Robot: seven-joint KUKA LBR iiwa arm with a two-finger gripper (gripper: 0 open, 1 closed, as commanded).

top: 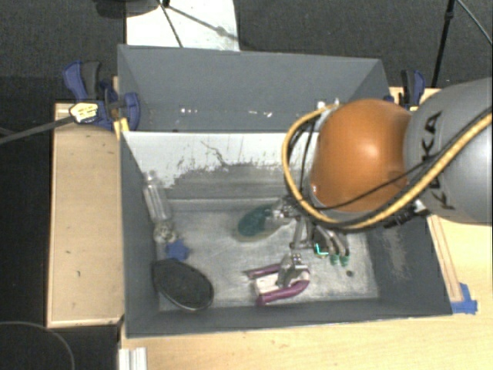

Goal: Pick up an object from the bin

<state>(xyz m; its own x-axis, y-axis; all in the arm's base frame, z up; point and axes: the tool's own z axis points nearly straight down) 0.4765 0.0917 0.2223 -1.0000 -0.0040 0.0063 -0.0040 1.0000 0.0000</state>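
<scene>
Hanging low inside the bin (246, 83), the gripper (294, 269) sits at the end of the arm (454, 160), which comes in from the right with an orange cover (358, 153) at its wrist and looped cables (295, 177) around that cover. The gripper's tip is right at a purple clip (286, 289), a curved purple piece with a white part between its two bars, lying on the floor near the front wall. The tip meets the clip's right end, with most of the clip stretching to the left of the gripper and just below it in the view. Whether the gripper is open or closed, I cannot tell, as the metal tip and the clip overlap. Nor can I tell whether the clip is between its tips or merely under them.

Just up and to the left of the gripper lies a teal lump (252, 223). Close on its right are small green bits (339, 259). Well to its left, near the front left corner, rests a black oval (182, 284), with a blue scrap (178, 250) above it and a clear tube (157, 205) along the left wall.
</scene>
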